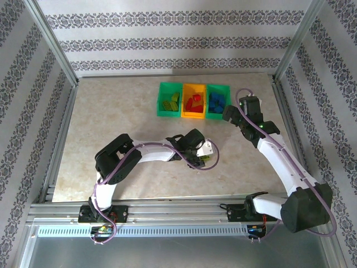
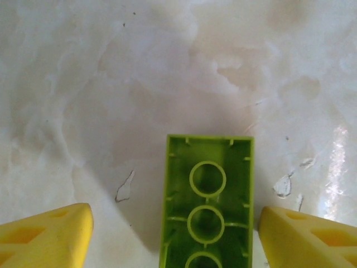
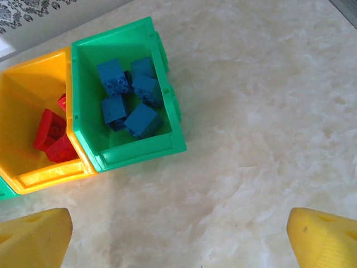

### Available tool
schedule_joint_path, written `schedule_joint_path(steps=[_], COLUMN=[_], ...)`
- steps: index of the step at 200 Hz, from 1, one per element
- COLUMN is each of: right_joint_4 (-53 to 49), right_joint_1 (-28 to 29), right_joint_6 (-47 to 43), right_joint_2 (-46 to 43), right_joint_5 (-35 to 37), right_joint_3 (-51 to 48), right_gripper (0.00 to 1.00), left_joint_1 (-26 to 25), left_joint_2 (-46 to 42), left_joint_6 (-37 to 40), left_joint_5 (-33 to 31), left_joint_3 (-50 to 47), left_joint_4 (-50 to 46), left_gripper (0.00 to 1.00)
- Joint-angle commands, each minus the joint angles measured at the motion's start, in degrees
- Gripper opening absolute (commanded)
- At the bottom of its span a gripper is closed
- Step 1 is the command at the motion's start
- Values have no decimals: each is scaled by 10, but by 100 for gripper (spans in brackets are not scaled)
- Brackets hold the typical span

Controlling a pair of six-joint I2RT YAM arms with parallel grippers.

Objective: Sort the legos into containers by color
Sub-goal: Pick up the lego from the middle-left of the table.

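A lime lego (image 2: 206,201) lies studs-down on the table, its hollow underside facing up. My left gripper (image 2: 175,219) straddles it, open: the left finger (image 2: 50,234) stands well off the brick and the right finger (image 2: 307,237) is close against its right side. In the top view that gripper (image 1: 202,159) is low over the table's middle. Three containers stand in a row: a green bin (image 1: 159,100) with lime legos, an orange bin (image 1: 193,85) with red legos (image 3: 53,137), and a green bin (image 3: 139,153) with blue legos (image 3: 131,97). My right gripper (image 3: 178,223) hangs open, holding nothing, just right of the blue-filled bin.
The marble-patterned tabletop (image 1: 111,111) stretches bare to the left of the bins. Metal frame posts (image 1: 53,42) and patterned walls close in the sides and back. The right arm (image 1: 279,162) arcs up the right side of the table.
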Motion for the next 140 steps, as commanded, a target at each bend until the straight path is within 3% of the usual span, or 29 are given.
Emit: schedule_joint_path(steps=[1,32,80,140], right_joint_4=[4,4,2,2], right_joint_1=[7,7,9,12], right_joint_6=[14,17,19,24], right_joint_2=[-10,-12,-12,-13], right_joint_5=[13,13,14,14], right_joint_3=[-13,-14,-12,-15], right_gripper=[98,98,98,98], left_joint_1=[-7,-7,-7,-6], left_joint_2=[27,33,35,-9], left_joint_6=[12,13,4,-25], left_joint_5=[-22,-20,-16,-30], left_joint_3=[15,21,28,0], left_joint_4=[-8,-16,-34,-19], left_gripper=[71,57,21,16])
